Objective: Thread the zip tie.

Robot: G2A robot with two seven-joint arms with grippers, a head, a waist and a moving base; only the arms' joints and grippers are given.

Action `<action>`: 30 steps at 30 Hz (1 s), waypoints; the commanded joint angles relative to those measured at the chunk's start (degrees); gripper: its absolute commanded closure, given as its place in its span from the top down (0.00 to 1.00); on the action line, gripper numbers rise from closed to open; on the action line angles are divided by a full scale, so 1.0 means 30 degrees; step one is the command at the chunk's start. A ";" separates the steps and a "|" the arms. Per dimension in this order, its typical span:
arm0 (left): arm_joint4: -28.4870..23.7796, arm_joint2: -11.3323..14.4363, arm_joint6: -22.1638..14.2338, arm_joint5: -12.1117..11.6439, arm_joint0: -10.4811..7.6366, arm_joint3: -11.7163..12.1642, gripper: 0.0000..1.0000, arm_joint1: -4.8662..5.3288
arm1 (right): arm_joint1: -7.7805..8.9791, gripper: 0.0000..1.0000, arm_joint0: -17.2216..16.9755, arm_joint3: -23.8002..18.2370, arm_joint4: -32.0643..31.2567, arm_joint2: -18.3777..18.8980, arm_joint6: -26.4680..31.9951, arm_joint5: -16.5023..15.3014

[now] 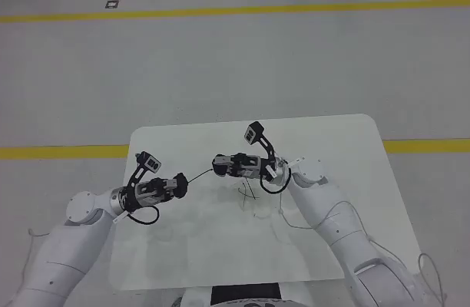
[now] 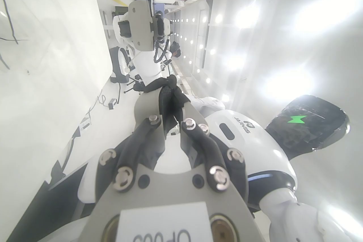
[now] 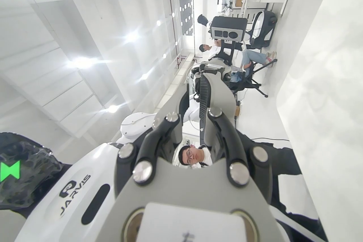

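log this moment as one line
left gripper: shut on zip tie | right gripper: slightly open at its other end | state: stretched between them, no loop seen | spare zip ties: lying on table

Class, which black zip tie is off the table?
The thin black plastic zip tie stretched between the left end effector and right end effector; the other black zip ties lie on the white table.

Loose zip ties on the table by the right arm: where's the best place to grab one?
Probably a free end of the loose zip ties, coming straight down from above: they lie flat on the table and cross mid-length, so pinching there would likely catch two.
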 commanded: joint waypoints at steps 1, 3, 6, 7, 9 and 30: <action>0.0000 0.0000 0.0000 0.0000 0.0000 0.0000 0.00 0.0000 | 0.0020 0.13 0.0019 0.0023 0.0009 -0.0087 -0.0020 -0.0012; 0.0000 0.0000 0.0000 0.0000 0.0000 0.0000 0.00 0.0000 | 0.0037 0.13 0.0030 0.0053 0.0046 -0.0164 -0.0033 -0.0021; 0.0000 0.0000 0.0000 0.0000 0.0000 0.0000 0.00 0.0000 | 0.0074 0.14 0.0063 0.0051 0.0129 -0.0240 -0.0036 -0.0069; 0.0000 0.0000 0.0000 0.0000 0.0000 0.0000 0.00 0.0000 | 0.0091 0.13 0.0062 0.0020 0.0147 -0.0246 -0.0027 -0.0122; 0.0000 0.0000 0.0000 0.0000 0.0000 0.0000 0.00 0.0000 | 0.0132 0.12 0.0031 -0.0102 0.0172 -0.0266 -0.0003 -0.0197; 0.0000 0.0000 0.0000 0.0000 0.0000 0.0000 0.00 0.0000 | 0.0422 0.14 0.0049 -0.0499 0.0466 -0.0910 0.0306 0.0244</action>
